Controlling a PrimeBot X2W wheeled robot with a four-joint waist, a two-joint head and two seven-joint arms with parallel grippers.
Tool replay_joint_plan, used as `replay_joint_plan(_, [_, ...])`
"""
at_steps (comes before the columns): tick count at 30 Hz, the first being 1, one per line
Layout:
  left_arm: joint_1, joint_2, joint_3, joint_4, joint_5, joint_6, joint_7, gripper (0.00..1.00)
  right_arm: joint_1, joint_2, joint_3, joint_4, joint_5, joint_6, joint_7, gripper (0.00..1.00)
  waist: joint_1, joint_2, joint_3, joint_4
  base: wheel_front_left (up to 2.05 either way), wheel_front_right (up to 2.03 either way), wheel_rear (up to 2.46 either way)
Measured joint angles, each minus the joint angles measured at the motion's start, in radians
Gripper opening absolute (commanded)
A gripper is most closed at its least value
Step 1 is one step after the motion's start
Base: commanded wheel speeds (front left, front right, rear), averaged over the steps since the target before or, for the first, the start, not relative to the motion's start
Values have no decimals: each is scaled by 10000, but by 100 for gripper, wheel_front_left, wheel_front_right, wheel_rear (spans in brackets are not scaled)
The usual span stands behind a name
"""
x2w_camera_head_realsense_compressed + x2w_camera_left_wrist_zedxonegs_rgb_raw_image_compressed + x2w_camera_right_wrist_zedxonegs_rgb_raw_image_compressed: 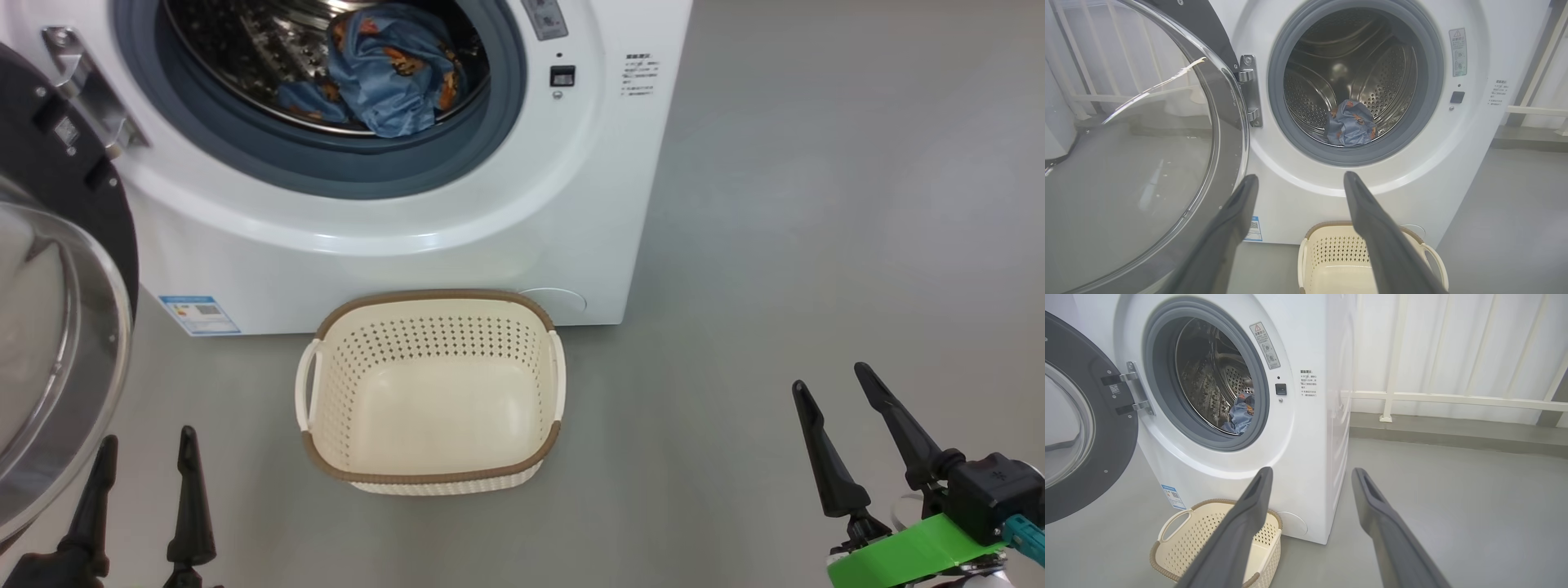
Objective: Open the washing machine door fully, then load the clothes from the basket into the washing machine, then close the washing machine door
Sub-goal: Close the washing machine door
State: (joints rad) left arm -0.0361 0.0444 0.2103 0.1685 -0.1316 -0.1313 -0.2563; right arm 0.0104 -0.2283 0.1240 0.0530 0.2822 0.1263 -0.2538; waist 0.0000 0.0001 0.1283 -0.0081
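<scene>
The white washing machine stands with its round black washing machine door swung wide to the left. Light-blue bear-print clothes lie bunched in the steel drum near the gasket, also seen as clothes and clothes. The cream basket with a brown rim sits on the floor against the machine's front, nothing in it. My left gripper is open at lower left, beside the door's glass bowl. My right gripper is open at lower right, well apart from the basket.
Grey floor stretches to the right of the machine. A white railing and curtain run along the wall beyond the machine's right side. The door's glass window bulges out close to my left fingers.
</scene>
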Motion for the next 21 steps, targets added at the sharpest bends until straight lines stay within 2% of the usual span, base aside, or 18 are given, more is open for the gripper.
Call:
replay_joint_plan(12, [-2,-38,374,2,-176,0,0,100,-62,-211,437,25,0,0,2,100,0,0,38,1020,0,0,0])
replay_joint_plan(17, [3,-63,424,12,-418,33,0,100,-357,-290,706,81,10,0,0,100,0,0,36,1641,0,0,0])
replay_joint_plan(21, [60,-71,408,13,-698,274,0,100,-475,-414,924,144,167,0,0,100,0,0,1,2340,0,0,0])
